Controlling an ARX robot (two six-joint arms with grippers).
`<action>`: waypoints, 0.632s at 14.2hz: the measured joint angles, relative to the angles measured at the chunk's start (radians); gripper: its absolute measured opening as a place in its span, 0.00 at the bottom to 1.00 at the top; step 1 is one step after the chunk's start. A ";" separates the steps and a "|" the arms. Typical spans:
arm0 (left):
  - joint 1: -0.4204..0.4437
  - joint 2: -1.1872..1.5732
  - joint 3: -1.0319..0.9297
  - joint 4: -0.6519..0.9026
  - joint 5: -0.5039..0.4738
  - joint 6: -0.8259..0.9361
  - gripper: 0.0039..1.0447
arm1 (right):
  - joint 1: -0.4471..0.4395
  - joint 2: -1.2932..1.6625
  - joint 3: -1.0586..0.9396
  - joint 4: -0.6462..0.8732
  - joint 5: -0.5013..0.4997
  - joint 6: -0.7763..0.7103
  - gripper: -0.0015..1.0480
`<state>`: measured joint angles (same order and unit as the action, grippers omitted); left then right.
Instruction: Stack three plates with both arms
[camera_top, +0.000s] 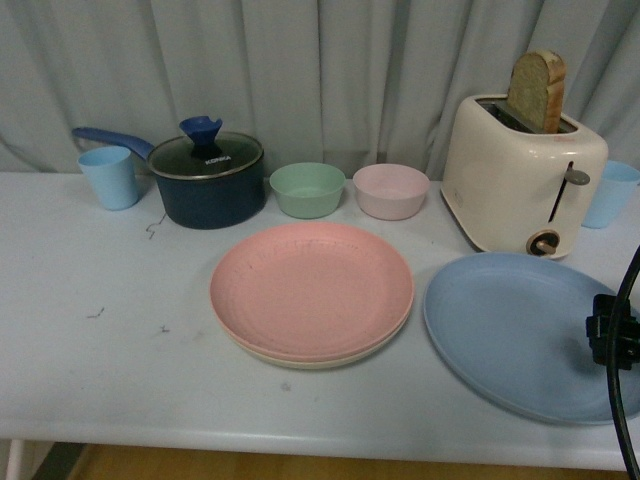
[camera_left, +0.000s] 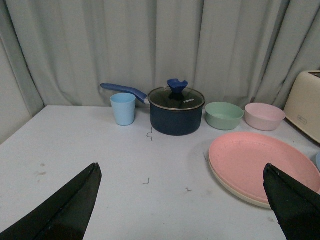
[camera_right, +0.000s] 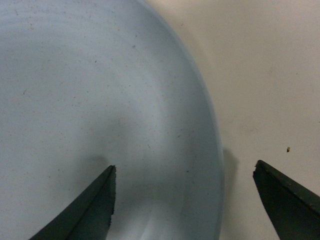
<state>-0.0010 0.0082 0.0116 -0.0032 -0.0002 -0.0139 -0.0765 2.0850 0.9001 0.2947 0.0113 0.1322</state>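
Right end effector (camera_right: 184, 167), released, straddles the rim of the blue plate (camera_top: 510, 325). Left end effector (camera_left: 181, 167), also released and empty, hangs over the desk (camera_top: 100, 350); the pink plate (camera_top: 310, 288) rests on the cream plate (camera_top: 300, 362), the blue just beside them.

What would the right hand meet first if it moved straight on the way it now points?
Most likely the rim of the blue plate: the right hand is open and straddles that edge, one side over the plate, the other over the table. Depth is unclear.
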 joint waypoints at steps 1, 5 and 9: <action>0.000 0.000 0.000 0.000 0.000 0.000 0.94 | -0.003 0.000 0.000 0.005 -0.003 0.000 0.64; 0.000 0.000 0.000 0.000 0.000 0.000 0.94 | -0.024 -0.005 -0.026 0.043 -0.016 -0.014 0.13; 0.000 0.000 0.000 0.000 0.000 0.000 0.94 | -0.064 -0.188 -0.156 0.076 -0.124 -0.014 0.03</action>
<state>-0.0010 0.0082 0.0116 -0.0032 -0.0006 -0.0139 -0.1406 1.8965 0.7444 0.3710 -0.1123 0.1181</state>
